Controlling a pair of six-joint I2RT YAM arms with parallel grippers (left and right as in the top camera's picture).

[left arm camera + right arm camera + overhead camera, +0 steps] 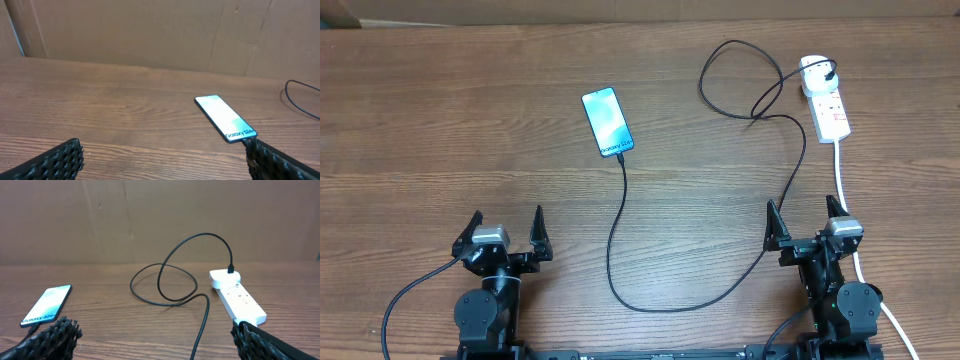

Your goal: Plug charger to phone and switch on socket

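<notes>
The phone (607, 123) lies flat on the wooden worktop (440, 130), left of centre and slightly angled. It is a slim rectangle with dark edges and a lit pale blue-teal screen (the wrist views show "Galaxy S24" near its lower end). The charger (620, 240), a long thin black cable, meets the phone's near short edge. From there it runs toward the arms, curves right, climbs past the right tool (803, 212), and loops twice before entering a white adapter (815, 70). That adapter sits on the far end of the socket (830, 108), a small white strip with red marks at the far right. The socket's thick white cord (842, 175) trails back beside the right arm. The left tool (507, 222) and the right tool each have fingers spread wide, holding nothing, at the near edge.
</notes>
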